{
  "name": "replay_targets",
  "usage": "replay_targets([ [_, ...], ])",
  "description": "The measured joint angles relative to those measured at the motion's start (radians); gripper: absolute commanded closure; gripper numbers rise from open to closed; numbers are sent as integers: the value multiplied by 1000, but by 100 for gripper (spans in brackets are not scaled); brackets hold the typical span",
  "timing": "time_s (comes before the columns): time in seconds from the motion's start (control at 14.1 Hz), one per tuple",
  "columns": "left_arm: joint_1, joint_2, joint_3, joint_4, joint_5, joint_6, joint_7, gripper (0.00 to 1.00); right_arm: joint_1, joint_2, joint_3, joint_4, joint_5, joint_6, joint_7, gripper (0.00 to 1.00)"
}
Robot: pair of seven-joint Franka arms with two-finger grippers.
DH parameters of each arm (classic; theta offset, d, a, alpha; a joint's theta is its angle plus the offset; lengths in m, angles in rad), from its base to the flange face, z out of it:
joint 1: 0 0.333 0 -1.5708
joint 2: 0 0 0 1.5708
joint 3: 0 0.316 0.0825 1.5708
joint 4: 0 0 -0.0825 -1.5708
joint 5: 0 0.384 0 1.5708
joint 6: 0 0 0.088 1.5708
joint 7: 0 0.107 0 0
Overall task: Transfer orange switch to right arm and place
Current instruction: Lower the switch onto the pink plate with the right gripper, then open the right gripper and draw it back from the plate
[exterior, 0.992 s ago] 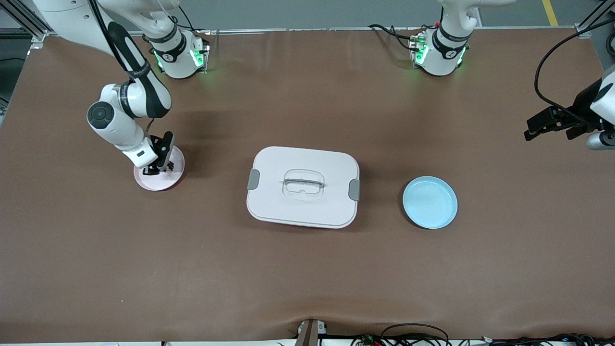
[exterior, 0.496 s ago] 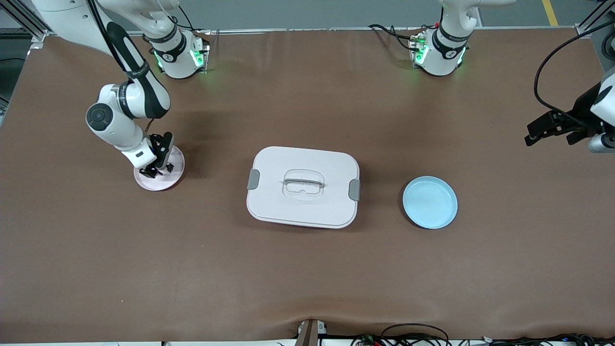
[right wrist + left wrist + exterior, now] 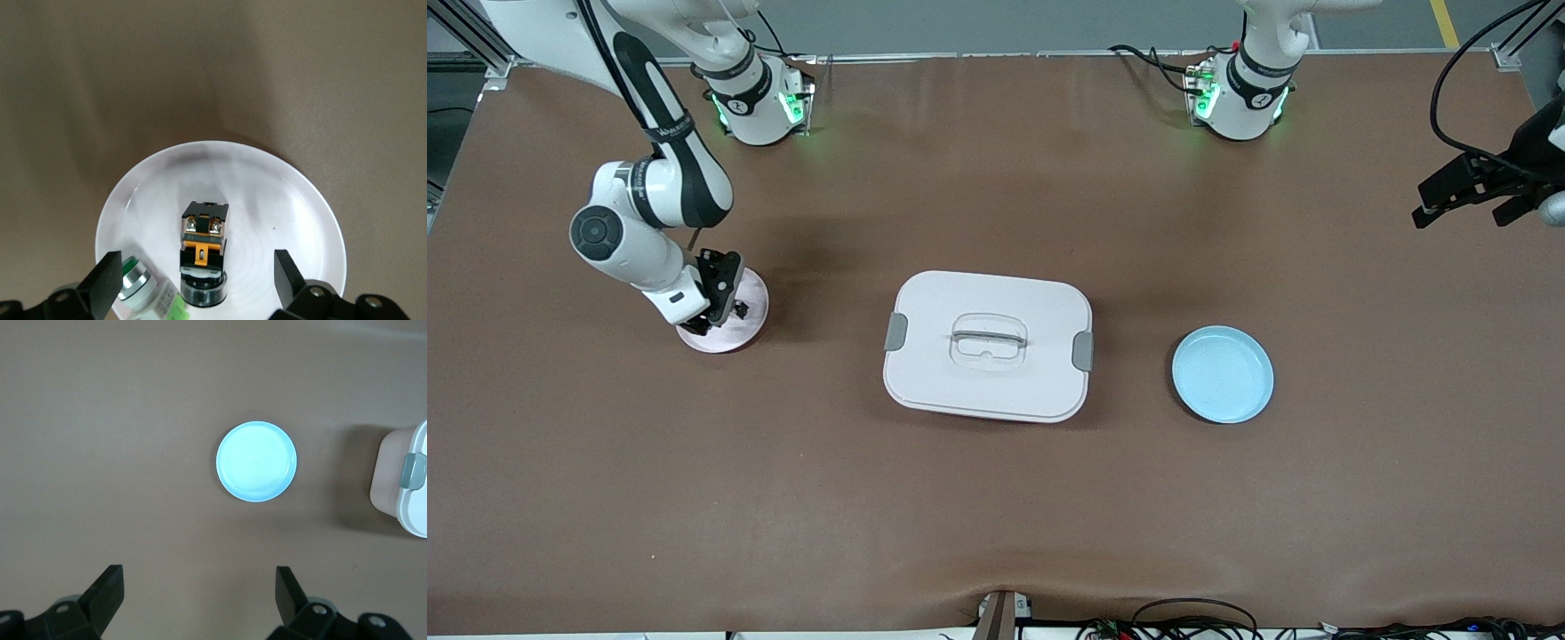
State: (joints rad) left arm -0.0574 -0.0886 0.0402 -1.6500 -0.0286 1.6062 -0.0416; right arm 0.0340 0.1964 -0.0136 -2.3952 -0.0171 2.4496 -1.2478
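The right gripper (image 3: 725, 307) hangs low over a pink plate (image 3: 749, 331) at the right arm's end of the table, jaws spread wide and holding nothing. Under it, between the fingers (image 3: 107, 280), the switch (image 3: 204, 243) lies on the plate (image 3: 293, 200): black, blocky, orange-amber middle, free of both fingers. Just beside it on the plate lies a whitish-green part (image 3: 150, 290) with a silvery end. A lidded white box (image 3: 987, 347) sits mid-table. A blue plate (image 3: 1223, 373) lies empty under the left gripper (image 3: 1472, 191), which waits high, jaws wide and empty.
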Motion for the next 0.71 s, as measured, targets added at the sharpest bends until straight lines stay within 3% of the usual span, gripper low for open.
replay_targets([
  [0.35,-1,11,0,-3,0,-10,-5,0,51,-18,3,164,0,-276,260,0],
  [0.57,0,21,1,2,0,-21,-5,0,42,-20,-5,325,-1,-477,319,0],
  [0.71,-1,22,1,7,0,-21,-5,0,8,-20,-12,403,-2,-536,321,0],
])
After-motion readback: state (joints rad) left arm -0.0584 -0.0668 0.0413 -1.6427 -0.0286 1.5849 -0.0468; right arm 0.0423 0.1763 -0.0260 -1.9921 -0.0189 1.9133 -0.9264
